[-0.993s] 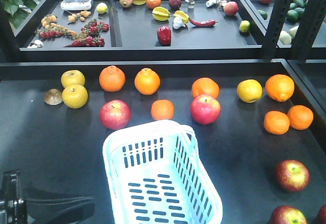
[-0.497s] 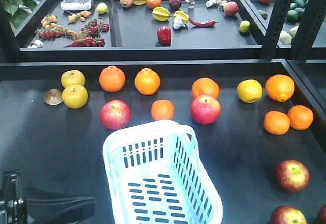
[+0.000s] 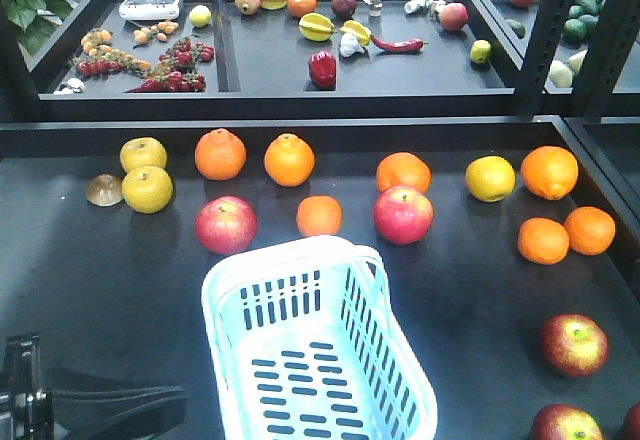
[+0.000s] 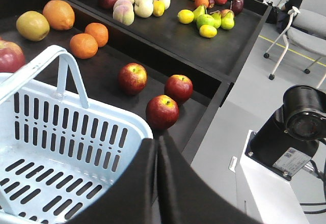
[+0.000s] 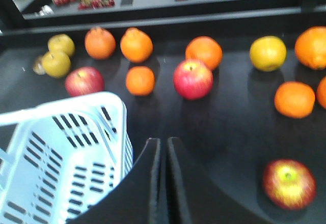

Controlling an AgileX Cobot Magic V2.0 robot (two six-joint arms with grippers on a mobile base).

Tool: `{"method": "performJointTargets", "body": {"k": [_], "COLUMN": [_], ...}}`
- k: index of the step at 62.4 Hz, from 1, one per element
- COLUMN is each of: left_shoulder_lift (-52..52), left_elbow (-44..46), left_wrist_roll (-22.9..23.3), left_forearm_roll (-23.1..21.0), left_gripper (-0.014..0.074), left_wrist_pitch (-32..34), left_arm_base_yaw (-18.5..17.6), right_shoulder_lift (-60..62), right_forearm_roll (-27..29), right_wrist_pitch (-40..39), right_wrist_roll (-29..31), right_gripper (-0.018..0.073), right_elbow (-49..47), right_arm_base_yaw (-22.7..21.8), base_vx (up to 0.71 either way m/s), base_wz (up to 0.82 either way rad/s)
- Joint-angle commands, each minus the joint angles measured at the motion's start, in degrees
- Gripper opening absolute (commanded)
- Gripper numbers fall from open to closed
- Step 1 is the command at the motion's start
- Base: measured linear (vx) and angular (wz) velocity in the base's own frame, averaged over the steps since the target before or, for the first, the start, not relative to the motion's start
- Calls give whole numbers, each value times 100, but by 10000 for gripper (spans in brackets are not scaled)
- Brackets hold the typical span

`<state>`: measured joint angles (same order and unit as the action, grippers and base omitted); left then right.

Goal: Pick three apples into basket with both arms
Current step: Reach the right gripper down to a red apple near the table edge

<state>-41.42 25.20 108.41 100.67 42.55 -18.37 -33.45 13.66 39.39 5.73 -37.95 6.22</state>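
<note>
The pale blue basket point(image 3: 290, 252) stands empty at the front centre of the dark table, its handle up. Three dark red apples point(image 4: 133, 78) point(image 4: 178, 88) point(image 4: 162, 111) lie beyond its right end near the table's corner; in the front view two of them show as apples point(image 3: 574, 345) point(image 3: 566, 425). My left gripper point(image 4: 157, 140) is shut and empty, low at the front left of the basket point(image 4: 76, 132), and shows as a black wedge point(image 3: 178, 397). My right gripper point(image 5: 163, 140) is shut and empty, just right of the basket point(image 5: 56, 147), with one apple point(image 5: 289, 183) to its right.
Two pinkish-red apples point(image 3: 226, 224) point(image 3: 403, 214) lie behind the basket among oranges point(image 3: 319, 215) and yellow fruits point(image 3: 147, 189). A raised table lip point(image 3: 300, 125) separates a rear tray holding mixed produce. A dark shelf post point(image 3: 545, 35) rises at the right.
</note>
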Motion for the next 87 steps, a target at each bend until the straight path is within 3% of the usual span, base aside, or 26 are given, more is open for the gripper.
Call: {"method": "performJointTargets", "body": {"k": [1,8,16,21,28,67,87], "left_shoulder_lift": [20,20,20,20,20,20,20], "left_elbow": [119,119,119,119,119,119,119], "left_wrist_roll": [-2,-2,-2,-2,-2,-2,-2], "left_forearm_roll": [120,120,120,120,120,109,109], "left_gripper": [-7,-7,-7,-7,-7,-6,-6], "left_wrist_pitch": [-44,-44,-44,-44,-44,-44,-44], "left_arm_base_yaw": [5,5,5,5,5,5,5], "right_shoulder_lift": [-407,-1005,-1609,-1925,-2268,-4651,-5619], "right_forearm_roll": [-191,-433,-685,-992,-1267,-2176,-2098], "right_wrist_pitch": [45,585,892,978,1251,1596,1321], "right_wrist_roll": [73,173,511,463,50,-852,-959], "right_gripper": [46,160,440,599,711,640,622], "right_elbow": [-247,-474,-785,-808,-803,-808,-808], "right_arm_base_yaw": [8,8,8,8,8,-7,-311], "base_vx": [0,0,0,0,0,0,0], "base_wz": [0,0,0,0,0,0,0]}}
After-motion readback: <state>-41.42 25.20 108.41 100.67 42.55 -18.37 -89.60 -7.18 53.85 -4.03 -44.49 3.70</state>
